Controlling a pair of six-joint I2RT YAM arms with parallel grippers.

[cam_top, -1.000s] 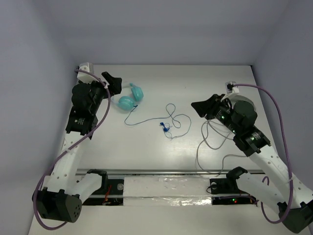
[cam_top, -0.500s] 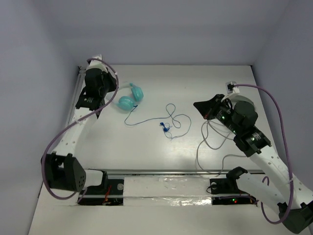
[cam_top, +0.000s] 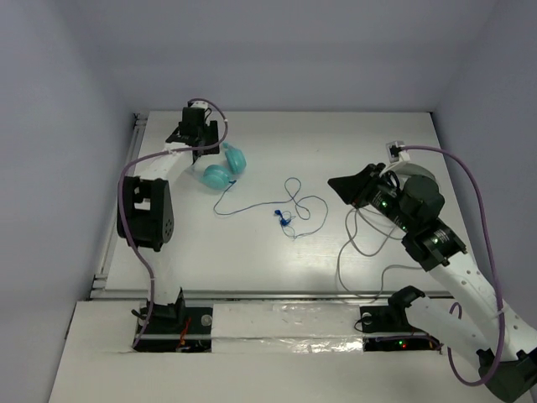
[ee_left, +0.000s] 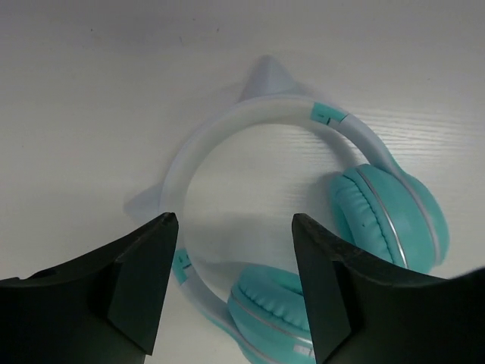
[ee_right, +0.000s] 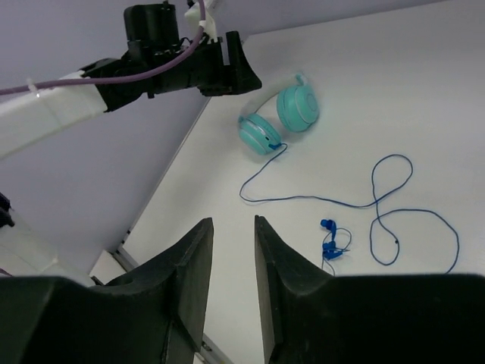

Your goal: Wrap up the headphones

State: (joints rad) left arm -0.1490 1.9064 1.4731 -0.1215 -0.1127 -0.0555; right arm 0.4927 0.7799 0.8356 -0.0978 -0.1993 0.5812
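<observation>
The headphones lie flat at the far left of the table, with teal earcups, a white headband and a thin blue cord looping out to the right. The cord ends in a small blue bundle. My left gripper hovers just above the headband, open, its dark fingers either side of the band's lower arc with nothing gripped. My right gripper hangs to the right of the cord loops, pointing left, its fingers a narrow gap apart and empty. From the right wrist the headphones and cord lie ahead.
A grey cable snakes over the table beneath my right arm. The left wall and a metal rail run close beside the headphones. A white taped strip spans the near edge between the arm bases.
The left arm has lowered and turned its gripper, bringing it down over the headband. The right arm has barely moved.
</observation>
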